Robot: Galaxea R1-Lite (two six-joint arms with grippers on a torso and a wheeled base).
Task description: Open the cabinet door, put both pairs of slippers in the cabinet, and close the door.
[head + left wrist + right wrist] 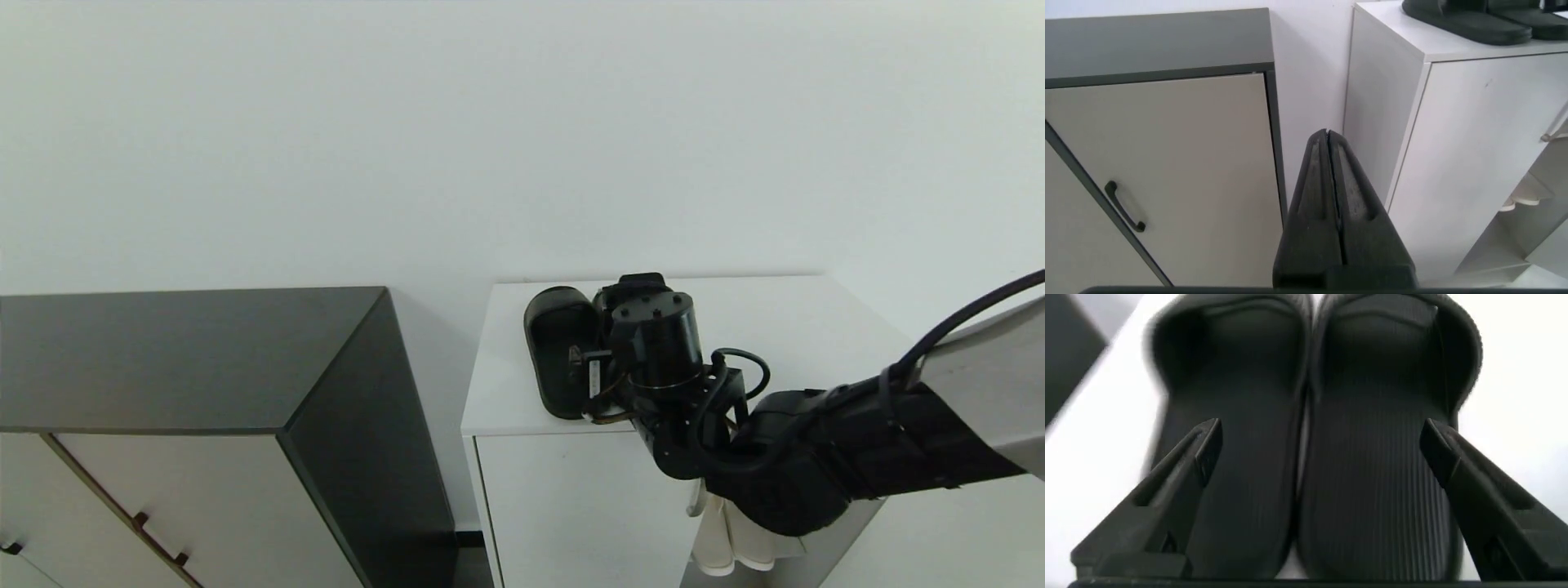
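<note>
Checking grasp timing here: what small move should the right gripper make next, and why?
Probably ease down and close on the black slippers. The right gripper is open, its fingers spread across the pair. The two slippers lie side by side on top of the white cabinet and are not yet gripped.

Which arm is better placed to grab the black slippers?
Right. The right gripper is open, close over the black slippers on the white cabinet. The left gripper is shut and lower, away from them.
</note>
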